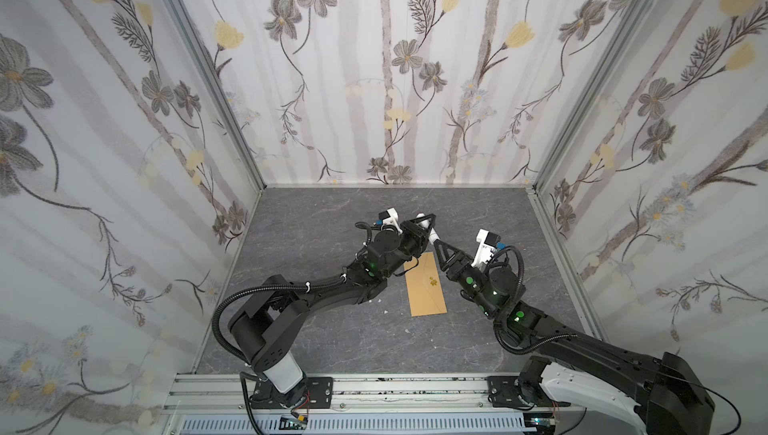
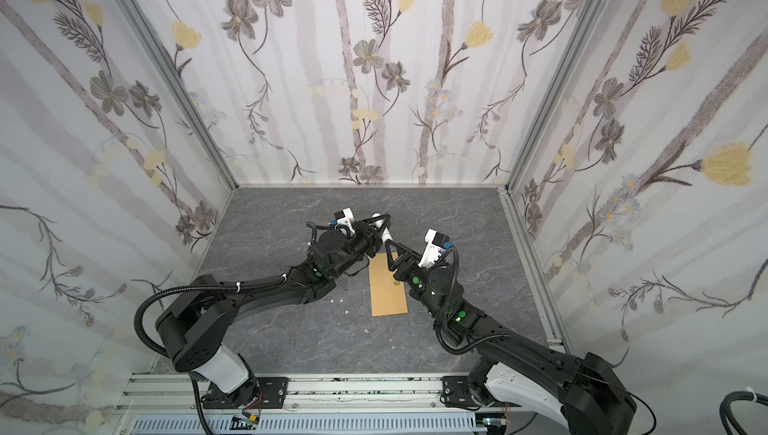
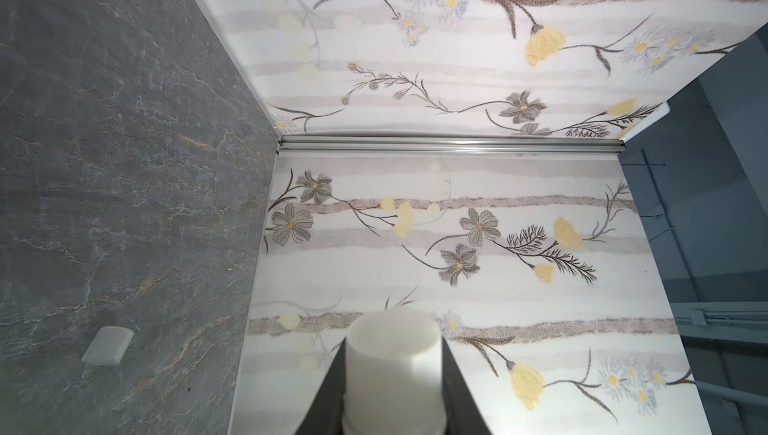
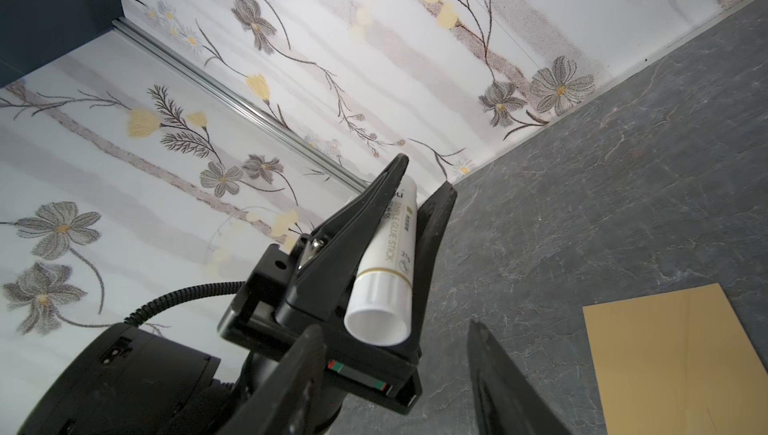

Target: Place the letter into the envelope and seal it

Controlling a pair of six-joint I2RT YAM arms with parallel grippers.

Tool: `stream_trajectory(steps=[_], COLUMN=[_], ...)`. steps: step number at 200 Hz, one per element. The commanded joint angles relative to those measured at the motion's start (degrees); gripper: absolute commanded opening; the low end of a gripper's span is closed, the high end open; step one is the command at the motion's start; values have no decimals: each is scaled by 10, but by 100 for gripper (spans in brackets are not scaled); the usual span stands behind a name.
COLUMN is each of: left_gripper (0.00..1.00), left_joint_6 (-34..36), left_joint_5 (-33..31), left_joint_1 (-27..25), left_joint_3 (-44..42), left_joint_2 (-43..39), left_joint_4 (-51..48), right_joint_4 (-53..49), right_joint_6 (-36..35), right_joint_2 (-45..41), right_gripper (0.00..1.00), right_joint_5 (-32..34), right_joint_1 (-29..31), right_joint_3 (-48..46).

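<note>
Two jaw pairs hover at twelve o'clock of the envelope (image 1: 424,291): left jaws clamp the glue stick (image 4: 384,262), right jaws open. The envelope looks light and floppy; pinch an edge.

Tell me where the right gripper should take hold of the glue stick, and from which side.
Grip the glue stick by its bare ribbed end past the gold band: that end juts free of the left gripper, which clamps the labelled body. Come in end-on along the tube, with the open right gripper closing across its round width.
</note>
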Motion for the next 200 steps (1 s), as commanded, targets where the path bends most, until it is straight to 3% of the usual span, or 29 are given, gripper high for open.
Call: stream_trajectory(steps=[1, 142, 200], left_gripper=[0, 0, 0], left_joint_6=[8, -1, -5], left_joint_5=[-19, -20, 4], left_joint_1=[-4, -8, -7], left_joint_3=[3, -1, 3], left_joint_2=[5, 10, 11], left_joint_4=[30, 36, 30], right_joint_4=[53, 48, -99], right_joint_6=[19, 35, -69], right_joint_2=[16, 55, 51], right_gripper=[53, 20, 13], right_joint_5=[-9, -9, 18], right_joint_1=[0, -2, -1], right_joint_3=[12, 28, 83])
